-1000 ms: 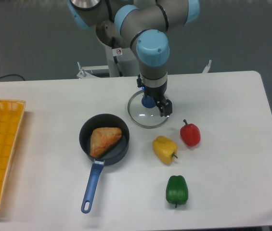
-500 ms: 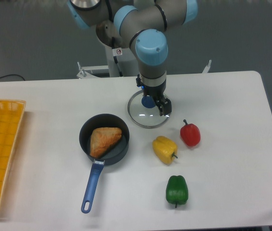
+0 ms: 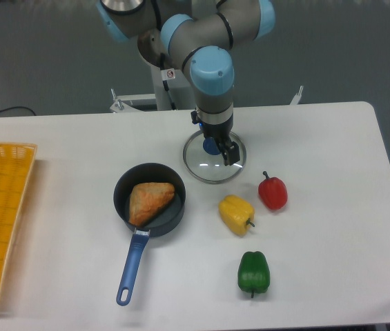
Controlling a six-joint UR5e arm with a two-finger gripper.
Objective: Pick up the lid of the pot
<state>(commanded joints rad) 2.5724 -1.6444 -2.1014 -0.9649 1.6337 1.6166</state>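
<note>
Open hand — over the pot lid

The grey and light-blue robot arm had shifted in the camera view, slightly at first, then further towards ten and eleven o'clock. Its dark two-part fingers had travelled with it. The lower fingertip had left its place beside the three o'clock edge of the round, clear pot lid with a pale rim and lay farther inward in the view, so more of that edge showed. The arm's upper section had moved towards nine o'clock.
</note>
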